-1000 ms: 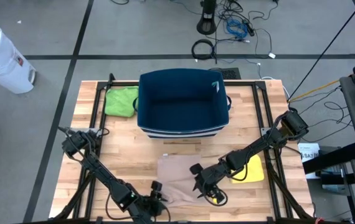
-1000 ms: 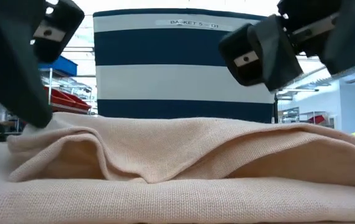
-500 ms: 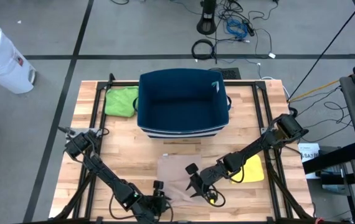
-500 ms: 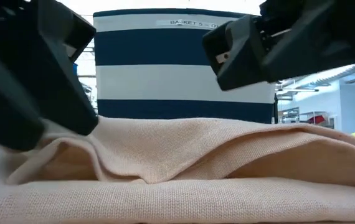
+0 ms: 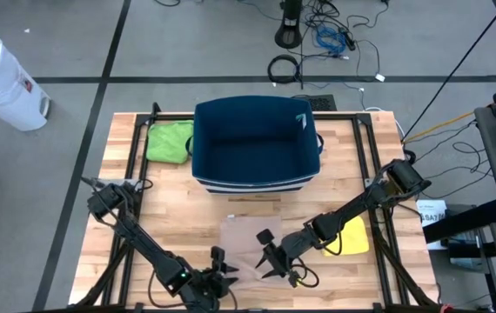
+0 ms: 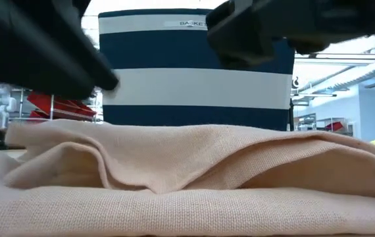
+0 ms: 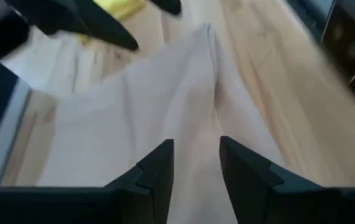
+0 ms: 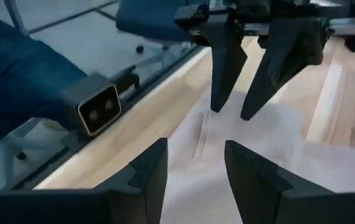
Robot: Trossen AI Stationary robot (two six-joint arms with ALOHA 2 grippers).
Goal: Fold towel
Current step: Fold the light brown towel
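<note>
The beige towel (image 5: 244,239) lies rumpled on the wooden table near its front edge. Its layers are bunched into a ridge (image 6: 108,164), which also shows in the left wrist view (image 7: 212,81). My left gripper (image 5: 223,266) stands open just above the towel's near left part. Its fingers (image 7: 160,163) point along the ridge. My right gripper (image 5: 265,261) is open over the towel's near right part (image 8: 240,162) and faces the left gripper's fingers (image 8: 222,68). In the low view both grippers hang clear above the cloth.
A navy and white striped basket (image 5: 257,143) stands behind the towel at the table's far middle. A green cloth (image 5: 170,141) lies to its left, and a yellow cloth (image 5: 352,236) lies by the right arm. A small camera (image 8: 96,106) sits at the table's near edge.
In the low view my left gripper, which sat on the towel's left fold, has come up off it, and my right gripper has risen too. From above, the right gripper has swung toward the table's left. The towel stays bunched, and its left fold lies slightly lower.
</note>
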